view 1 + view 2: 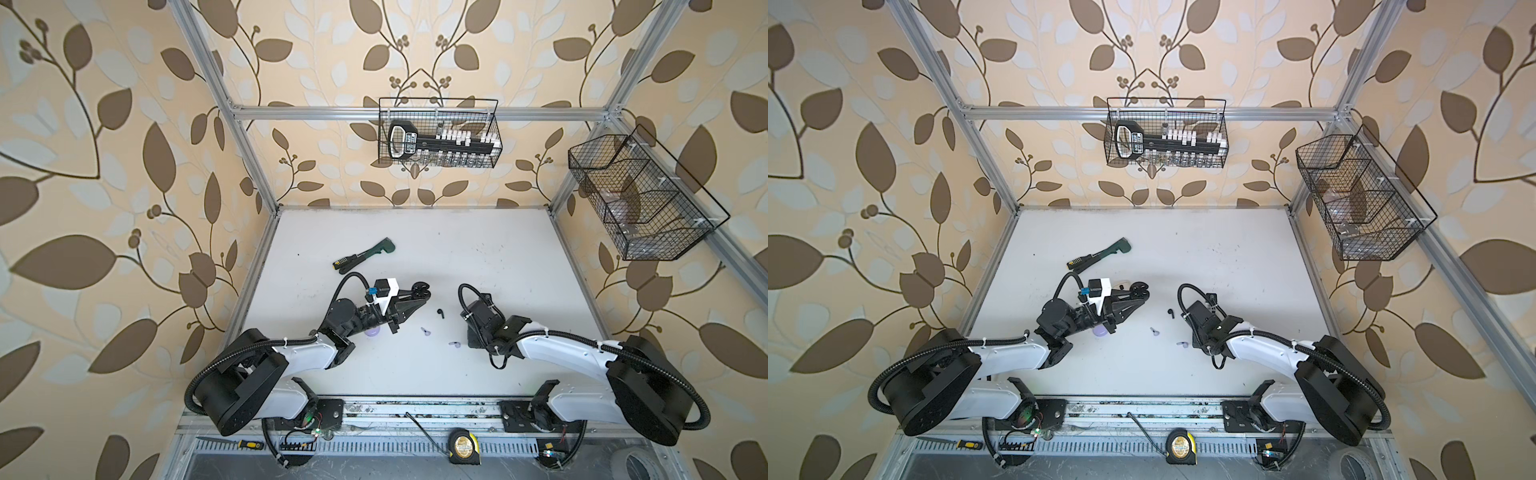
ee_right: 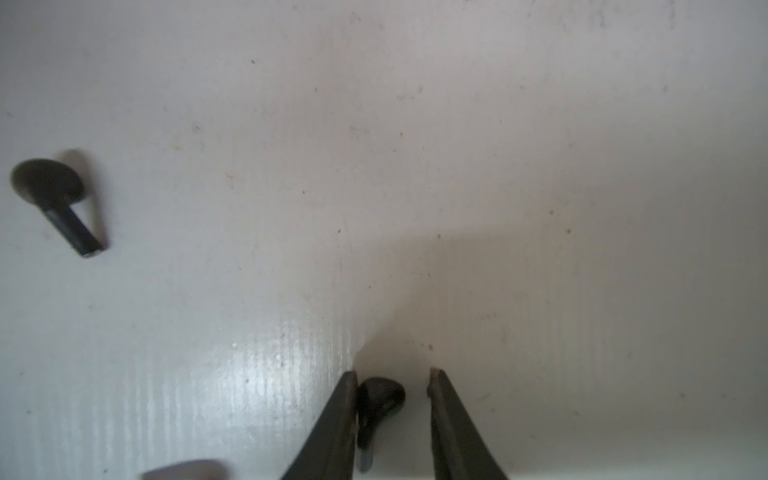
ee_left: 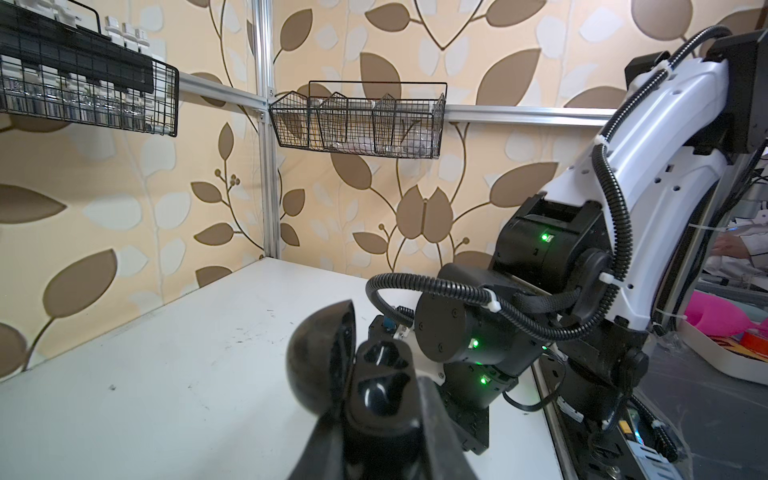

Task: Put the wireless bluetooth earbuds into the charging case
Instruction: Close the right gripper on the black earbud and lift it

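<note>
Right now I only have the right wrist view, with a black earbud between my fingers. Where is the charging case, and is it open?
Observer: The left gripper holds the black charging case, and the left wrist view shows its lid swung open.
Operator: Are its wells free?
Observer: Both wells look empty in that same view.
Operator: Besides the black earbud I'm over and the second black earbud nearby, are there any more?
Observer: Two lilac earbuds lie on the table between the arms, seen in both top views.
</note>
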`<state>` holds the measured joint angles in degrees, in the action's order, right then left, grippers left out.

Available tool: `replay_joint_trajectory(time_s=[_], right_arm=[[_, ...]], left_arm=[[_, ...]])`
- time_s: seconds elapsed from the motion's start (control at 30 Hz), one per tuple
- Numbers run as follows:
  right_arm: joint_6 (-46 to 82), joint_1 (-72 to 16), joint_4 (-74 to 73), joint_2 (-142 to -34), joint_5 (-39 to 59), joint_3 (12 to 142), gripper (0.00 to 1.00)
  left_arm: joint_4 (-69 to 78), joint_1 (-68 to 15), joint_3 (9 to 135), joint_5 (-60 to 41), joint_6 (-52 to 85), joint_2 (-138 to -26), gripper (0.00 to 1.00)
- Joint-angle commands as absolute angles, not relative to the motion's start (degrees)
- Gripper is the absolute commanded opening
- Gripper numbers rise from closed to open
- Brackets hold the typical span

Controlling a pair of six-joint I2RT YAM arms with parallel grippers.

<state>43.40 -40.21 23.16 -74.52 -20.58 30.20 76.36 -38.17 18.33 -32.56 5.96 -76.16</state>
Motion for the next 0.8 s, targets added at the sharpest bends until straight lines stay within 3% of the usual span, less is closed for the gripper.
replay_joint_trajectory(time_s=[0.0,0.37,0.77], right_arm=[[43.5,-40.1,23.3,-74.5,-19.7,29.1,0.27],[43.8,-40.1,22.9,-74.4,-19.4,28.7,0.19],[48.7,-42.6,24.2,-69.7,-21.6,28.8,0.17]], left_arm=[[79.1,-38.1,17.9,-33.7,4.9,-74.5,0.00],[79.2,-38.1,18.1,-33.9,5.0,-74.6,0.00],[78.4,-38.1,18.9,-36.0,3.9,-75.8,0.00]])
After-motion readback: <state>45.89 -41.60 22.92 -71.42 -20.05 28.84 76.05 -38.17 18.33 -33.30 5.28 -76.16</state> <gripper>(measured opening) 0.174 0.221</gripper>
